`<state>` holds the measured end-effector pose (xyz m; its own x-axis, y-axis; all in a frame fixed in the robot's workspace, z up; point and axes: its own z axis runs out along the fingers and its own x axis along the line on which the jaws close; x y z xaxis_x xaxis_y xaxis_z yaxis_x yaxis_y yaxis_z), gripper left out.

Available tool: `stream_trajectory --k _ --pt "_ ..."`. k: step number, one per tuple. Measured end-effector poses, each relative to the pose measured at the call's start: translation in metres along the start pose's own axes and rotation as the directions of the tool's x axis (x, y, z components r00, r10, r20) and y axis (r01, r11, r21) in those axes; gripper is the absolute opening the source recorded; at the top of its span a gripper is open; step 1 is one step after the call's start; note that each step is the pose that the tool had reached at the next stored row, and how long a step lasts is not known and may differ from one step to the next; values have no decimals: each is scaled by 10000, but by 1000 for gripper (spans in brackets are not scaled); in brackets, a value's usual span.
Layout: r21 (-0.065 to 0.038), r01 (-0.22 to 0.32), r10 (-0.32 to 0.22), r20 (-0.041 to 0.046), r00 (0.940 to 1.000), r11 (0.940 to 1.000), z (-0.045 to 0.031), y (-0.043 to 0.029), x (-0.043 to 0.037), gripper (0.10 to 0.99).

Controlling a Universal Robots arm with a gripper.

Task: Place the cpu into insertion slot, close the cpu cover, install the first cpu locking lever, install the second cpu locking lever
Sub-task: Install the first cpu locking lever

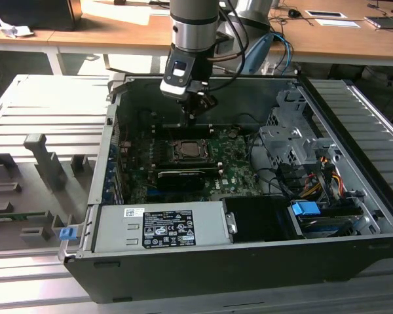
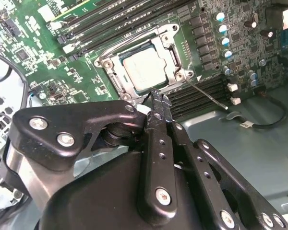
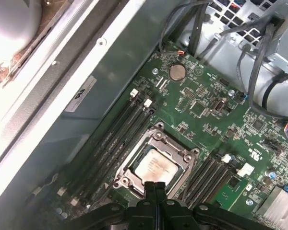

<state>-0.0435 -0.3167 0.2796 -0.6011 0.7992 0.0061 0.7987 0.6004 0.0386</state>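
Pincer (image 2: 159, 99) pressed together over cpu (image 2: 145, 68); cpu cover (image 2: 113, 67) hides cpu edges.

The open computer case (image 1: 262, 258) stands on the surface (image 1: 26, 98), with the circuit board (image 1: 239, 171) lying flat on its floor. Near the board's middle the cpu (image 2: 145, 68) sits in the insertion slot (image 2: 175, 53), and the cpu cover (image 2: 116, 75) lies down around it. Memory slots (image 3: 116, 139) run along two opposite sides. The jaws hang just above the cover's edge. In the exterior view, a labelled box (image 1: 160, 227) lies before the board, with a drive cage (image 1: 285, 140) on the exterior view's right.
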Motion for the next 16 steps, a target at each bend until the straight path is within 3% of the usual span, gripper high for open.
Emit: stream_trajectory --k 5,10,14,15,16 --pt "2 668 -668 -26 9978 9978 0 0 0 106" --pt "5 1378 -1378 -54 9905 9905 0 0 0 106" --pt "4 1878 -1878 -74 9822 9822 0 0 0 106" --pt "4 2064 -2064 -81 9784 9785 0 0 0 106" --pt "3 2442 -2441 -96 9697 9697 0 0 0 106"
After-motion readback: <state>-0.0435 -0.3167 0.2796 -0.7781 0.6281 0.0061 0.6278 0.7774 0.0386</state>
